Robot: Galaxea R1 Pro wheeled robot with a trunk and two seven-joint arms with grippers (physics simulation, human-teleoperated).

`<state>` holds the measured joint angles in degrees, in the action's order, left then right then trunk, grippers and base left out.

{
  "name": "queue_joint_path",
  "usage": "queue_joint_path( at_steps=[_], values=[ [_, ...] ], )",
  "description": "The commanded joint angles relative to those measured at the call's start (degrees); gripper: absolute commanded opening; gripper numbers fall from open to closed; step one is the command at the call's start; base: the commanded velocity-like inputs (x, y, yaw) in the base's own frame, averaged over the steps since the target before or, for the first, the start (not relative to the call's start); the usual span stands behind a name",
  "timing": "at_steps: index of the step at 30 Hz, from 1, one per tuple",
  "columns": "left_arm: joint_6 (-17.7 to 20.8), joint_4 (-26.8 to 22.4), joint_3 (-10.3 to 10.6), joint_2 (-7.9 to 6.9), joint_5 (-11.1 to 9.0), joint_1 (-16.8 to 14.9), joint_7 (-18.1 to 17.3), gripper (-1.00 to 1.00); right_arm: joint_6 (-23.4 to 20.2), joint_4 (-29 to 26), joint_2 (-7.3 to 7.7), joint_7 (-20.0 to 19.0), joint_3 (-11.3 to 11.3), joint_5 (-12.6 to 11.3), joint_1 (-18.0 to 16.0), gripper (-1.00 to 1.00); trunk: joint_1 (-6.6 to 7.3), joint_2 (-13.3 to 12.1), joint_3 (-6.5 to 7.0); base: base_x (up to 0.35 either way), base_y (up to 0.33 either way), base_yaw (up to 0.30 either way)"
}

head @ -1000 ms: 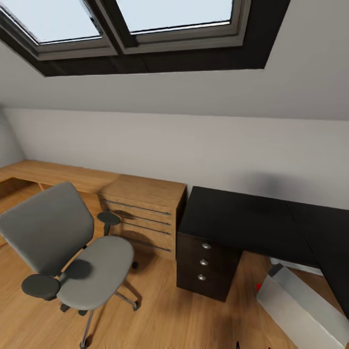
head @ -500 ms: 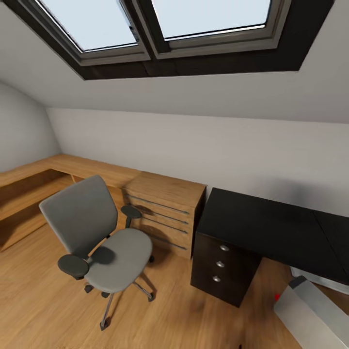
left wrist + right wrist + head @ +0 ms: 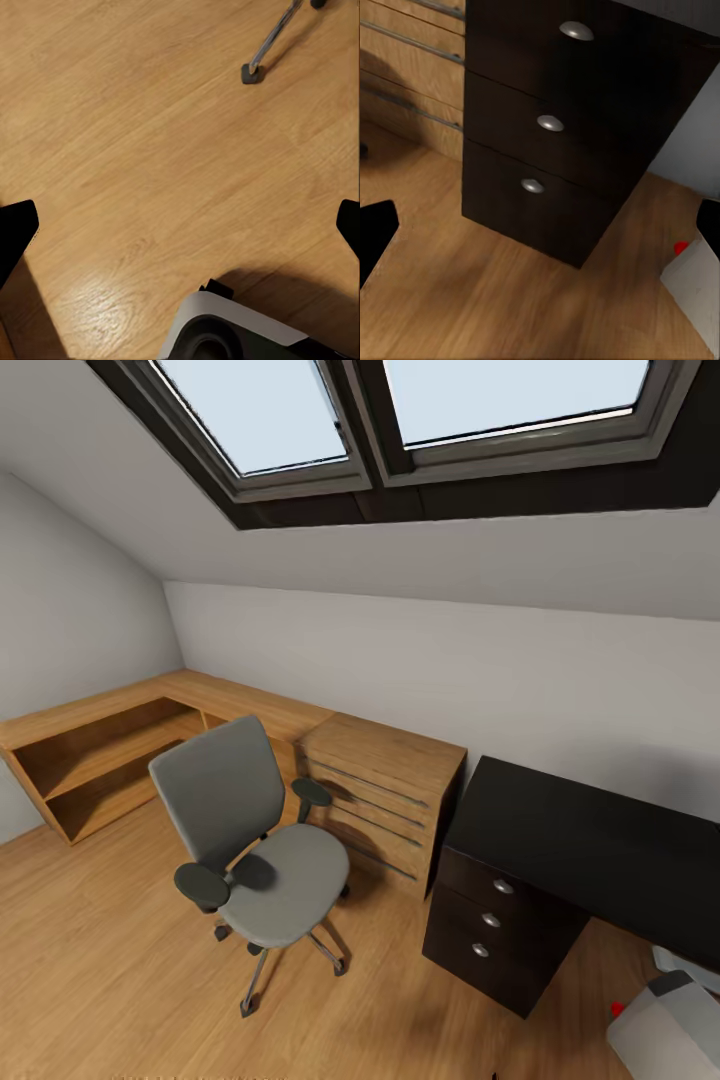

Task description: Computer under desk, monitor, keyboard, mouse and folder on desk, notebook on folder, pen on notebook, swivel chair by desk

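The chair (image 3: 250, 840) sat mid-left on the floor, seat bare, with the desk (image 3: 590, 850) at right and the computer (image 3: 670, 1035) in the lower right corner. Both grippers' fingers were spread wide apart, holding nothing, left (image 3: 180, 225) over the floor (image 3: 150, 150), right (image 3: 540, 232) facing the drawers (image 3: 555, 127).

Even, bright daylight from the skylight (image 3: 400, 420) at top of frame; panes blown out pale. Soft shadow under the swivel chair (image 3: 255, 840) on the floor (image 3: 90, 970). Wide-angle stretch at the edges. Right wrist view is dimmer and slightly soft. Left wrist view shows a glossy sheen patch on the floorboards.
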<state>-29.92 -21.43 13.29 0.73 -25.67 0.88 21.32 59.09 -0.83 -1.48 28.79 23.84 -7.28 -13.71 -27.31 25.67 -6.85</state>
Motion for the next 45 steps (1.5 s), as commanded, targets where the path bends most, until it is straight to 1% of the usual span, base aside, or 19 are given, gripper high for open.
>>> queue_joint_path(
  at_steps=[1, 4, 6, 10, 16, 45],
  values=[
    [-1.33, -0.11, 0.51, -0.04, -0.30, 0.00, 0.51, 1.00, 0.35, 0.03, -0.01, 0.06, 0.50, -0.41, -0.03, 1.00, -0.03, 0.08, -0.09, 0.000, 0.000, 0.283],
    [-3.74, 0.01, 0.56, -0.03, -0.23, 0.00, 0.51, 1.00, 0.49, 0.03, -0.07, 0.10, 0.50, -0.20, -0.01, 1.00, -0.03, 0.08, -0.09, 0.000, 0.000, 0.283],
    [-5.32, 1.32, 0.75, -0.03, -0.09, 0.00, 0.31, 1.00, 0.55, 0.03, -0.05, 0.08, 0.59, 0.25, -0.01, 1.00, -0.03, 0.08, -0.09, 0.000, 0.000, 0.283],
    [-6.26, 3.96, 1.11, -0.03, 0.07, 0.01, 0.07, 1.00, 0.44, 0.08, -0.33, 0.07, 0.67, 1.28, -0.01, 1.00, -0.03, 0.08, -0.11, 0.000, 0.000, 0.223],
    [-6.05, 4.29, 1.31, -0.03, 0.09, 0.01, -0.02, 1.00, 0.28, 0.04, -0.43, 0.16, 0.68, 1.29, -0.01, 1.00, -0.03, 0.08, -0.11, 0.000, 0.000, 0.055],
    [-5.85, 4.38, 1.37, -0.03, 0.08, 0.02, -0.05, 1.00, 0.68, 0.03, -0.51, 0.48, 0.68, 1.38, -0.01, 1.00, -0.03, 0.08, 0.63, 0.000, 0.000, 0.270]
  ],
)
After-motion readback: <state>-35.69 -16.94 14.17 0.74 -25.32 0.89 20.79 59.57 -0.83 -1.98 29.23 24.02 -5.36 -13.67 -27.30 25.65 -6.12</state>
